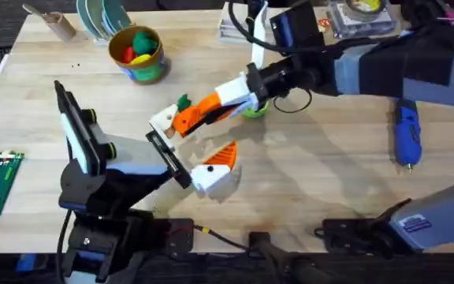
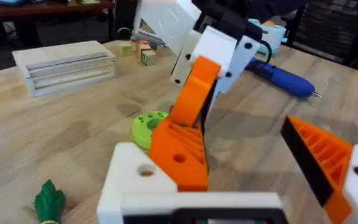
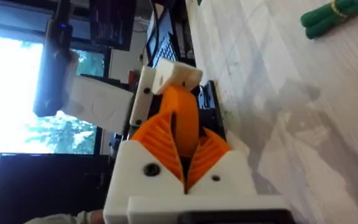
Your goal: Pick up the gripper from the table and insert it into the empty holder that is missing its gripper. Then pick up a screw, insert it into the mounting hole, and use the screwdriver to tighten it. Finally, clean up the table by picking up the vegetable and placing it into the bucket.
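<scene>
- The bucket (image 1: 136,54) stands at the far left of the table with toy pieces inside. It is well apart from the work and is judged to be waiting for the clean-up step.
- The left gripper (image 1: 194,138) is held spread and grasps nothing. This is judged to present its bare finger for fitting.
- The holder (image 1: 162,121) is that bare finger, a plain white block. A mounting hole is seen in its face in the left wrist view (image 2: 145,171).
- The vegetable (image 1: 183,102), a small dark green leafy piece, lies on the table just beyond the holder.
- The gripper (image 1: 191,117), an orange ribbed wedge with a round hole in its side, is held against the holder's inner face. In the left wrist view (image 2: 178,155) its hole sits beside the holder's hole, not over it, so seating is judged incomplete.
- The right gripper (image 1: 211,109) is reached across the middle and clenched on the wedge. Its orange pads (image 3: 160,140) are pressed to both sides of the wedge, judged to steer it onto the block.
- The screwdriver (image 1: 406,134), bright blue, lies untouched at the right side of the table.
</scene>
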`<action>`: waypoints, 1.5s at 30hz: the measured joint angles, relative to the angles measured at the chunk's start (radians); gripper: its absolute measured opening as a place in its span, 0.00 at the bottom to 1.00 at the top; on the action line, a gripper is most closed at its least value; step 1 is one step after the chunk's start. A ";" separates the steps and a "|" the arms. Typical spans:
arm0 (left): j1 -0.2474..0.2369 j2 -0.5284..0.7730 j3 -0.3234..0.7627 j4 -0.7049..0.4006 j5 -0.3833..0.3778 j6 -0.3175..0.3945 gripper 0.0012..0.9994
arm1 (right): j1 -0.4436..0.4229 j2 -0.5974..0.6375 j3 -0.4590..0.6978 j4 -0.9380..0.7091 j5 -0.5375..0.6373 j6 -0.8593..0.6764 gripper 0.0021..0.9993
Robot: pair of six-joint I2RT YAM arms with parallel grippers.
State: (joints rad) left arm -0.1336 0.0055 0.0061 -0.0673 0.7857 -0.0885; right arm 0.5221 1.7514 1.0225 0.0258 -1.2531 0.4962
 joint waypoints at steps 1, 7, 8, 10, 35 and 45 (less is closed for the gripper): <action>0.005 0.000 0.000 0.001 -0.027 -0.006 0.99 | 0.022 0.000 0.000 0.047 0.035 0.034 0.01; 0.008 0.000 0.000 0.003 -0.044 -0.010 0.99 | 0.081 0.000 0.000 0.158 0.142 0.100 0.01; 0.008 0.000 0.000 0.003 -0.044 -0.011 0.99 | 0.081 0.000 0.000 0.160 0.146 0.103 0.01; 0.008 0.000 0.000 0.003 -0.040 -0.014 0.99 | 0.083 0.000 0.000 0.162 0.152 0.104 0.01; 0.026 0.000 0.001 0.003 -0.019 0.000 0.99 | 0.101 0.000 -0.006 0.262 0.184 0.111 0.26; 0.001 0.000 0.001 -0.001 0.058 0.027 0.99 | 0.067 0.006 -0.014 0.268 -0.028 0.118 0.72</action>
State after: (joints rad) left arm -0.1325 0.0051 0.0067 -0.0686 0.8432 -0.0612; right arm 0.5888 1.7573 1.0088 0.2942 -1.2812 0.6141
